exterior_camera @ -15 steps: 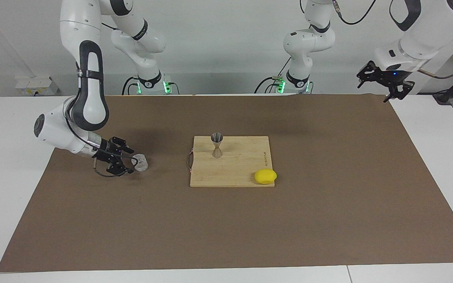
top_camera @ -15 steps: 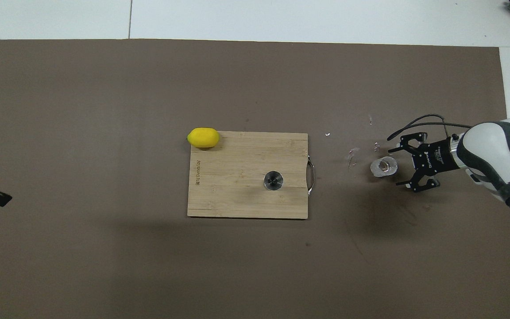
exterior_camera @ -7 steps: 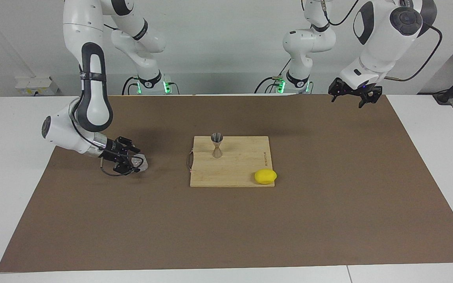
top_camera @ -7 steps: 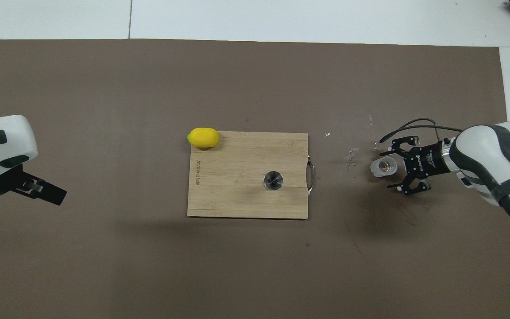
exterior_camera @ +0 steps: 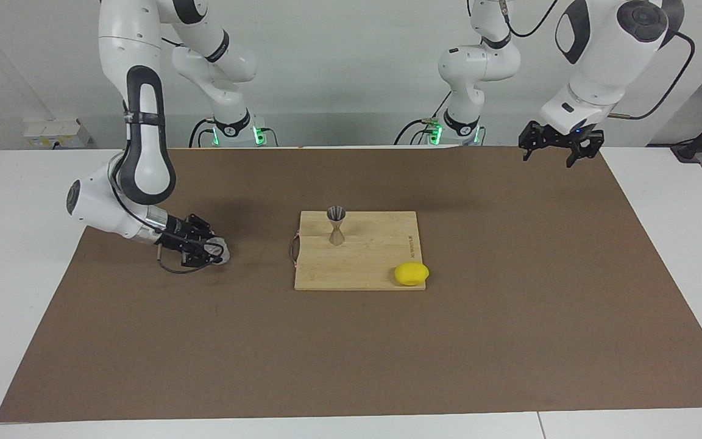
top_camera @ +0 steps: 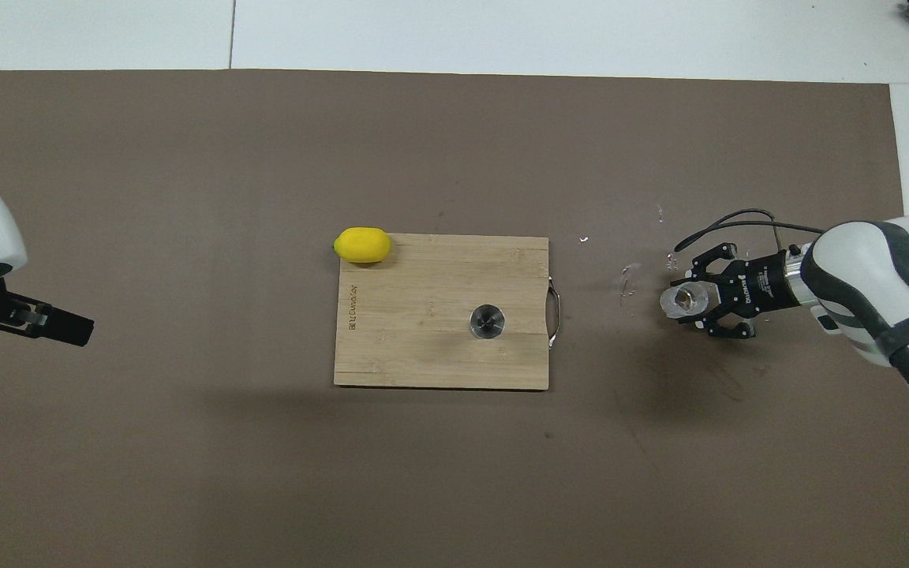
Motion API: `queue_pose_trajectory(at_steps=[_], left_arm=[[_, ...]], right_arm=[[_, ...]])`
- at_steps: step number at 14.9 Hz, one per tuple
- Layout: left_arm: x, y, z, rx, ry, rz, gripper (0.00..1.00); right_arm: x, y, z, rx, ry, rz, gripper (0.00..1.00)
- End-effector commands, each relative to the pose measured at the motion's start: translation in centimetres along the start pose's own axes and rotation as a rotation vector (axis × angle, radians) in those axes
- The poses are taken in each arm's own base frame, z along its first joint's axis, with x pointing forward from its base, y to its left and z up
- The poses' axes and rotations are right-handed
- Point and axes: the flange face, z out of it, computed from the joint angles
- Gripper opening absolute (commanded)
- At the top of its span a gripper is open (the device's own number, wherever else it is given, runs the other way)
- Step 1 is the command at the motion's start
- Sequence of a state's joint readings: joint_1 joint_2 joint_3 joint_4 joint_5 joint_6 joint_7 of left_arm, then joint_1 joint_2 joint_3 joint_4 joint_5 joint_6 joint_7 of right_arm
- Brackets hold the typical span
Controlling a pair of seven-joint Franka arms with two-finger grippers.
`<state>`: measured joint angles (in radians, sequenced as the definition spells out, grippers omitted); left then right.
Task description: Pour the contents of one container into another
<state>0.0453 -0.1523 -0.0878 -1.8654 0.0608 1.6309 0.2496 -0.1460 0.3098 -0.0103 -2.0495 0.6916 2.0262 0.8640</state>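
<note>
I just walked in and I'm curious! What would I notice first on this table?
Probably the bright yellow lemon at a corner of the wooden cutting board mid-table, with a shiny metal jigger standing upright on the board, nearer the robots. Toward the right arm's end, the right gripper is closing around a small clear glass cup on the brown mat, while the left gripper waits open up in the air.

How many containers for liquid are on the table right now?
2. A glass cup on the brown mat toward the right arm's end, between the right end effector's fingers, and a metal jigger upright on the cutting board. Nothing looks hidden.
</note>
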Motion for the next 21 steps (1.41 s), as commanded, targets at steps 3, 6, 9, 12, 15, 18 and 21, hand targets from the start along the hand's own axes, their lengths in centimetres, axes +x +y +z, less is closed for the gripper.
queue_pose_trajectory(at_steps=[3, 6, 9, 12, 15, 18, 21], left_arm=[[-1.3, -4.3, -0.5, -0.02, 0.056, -0.228, 1.0], [1.4, -4.5, 0.0, -0.059, 0.025, -0.305, 1.0], [2.7, -4.1, 0.3, -0.025, -0.023, -0.262, 1.0], [-0.3, -5.0, 1.4, -0.068, -0.145, -0.072, 1.0], [-0.1, -5.0, 1.4, -0.059, -0.122, -0.109, 1.0], [0.6, -4.6, 1.4, -0.047, -0.086, -0.11, 1.0], [0.8, -4.5, 1.3, -0.043, -0.073, -0.104, 1.0]], right_arm=[[-2.2, -0.4, -0.5, 0.043, -0.006, 0.011, 0.39], [-3.6, -0.7, -1.9, 0.067, 0.001, 0.022, 0.36], [-7.8, -1.6, -1.7, 0.084, 0.021, 0.049, 0.33], [-12.4, -2.3, -1.2, 0.108, 0.041, 0.075, 0.29], [-16.9, -3.2, -0.1, 0.11, 0.064, 0.089, 0.29], [-20.8, -3.9, 0.3, 0.089, 0.153, 0.079, 0.29], [-25.0, -4.4, 1.4, 0.095, 0.184, 0.097, 0.28]])
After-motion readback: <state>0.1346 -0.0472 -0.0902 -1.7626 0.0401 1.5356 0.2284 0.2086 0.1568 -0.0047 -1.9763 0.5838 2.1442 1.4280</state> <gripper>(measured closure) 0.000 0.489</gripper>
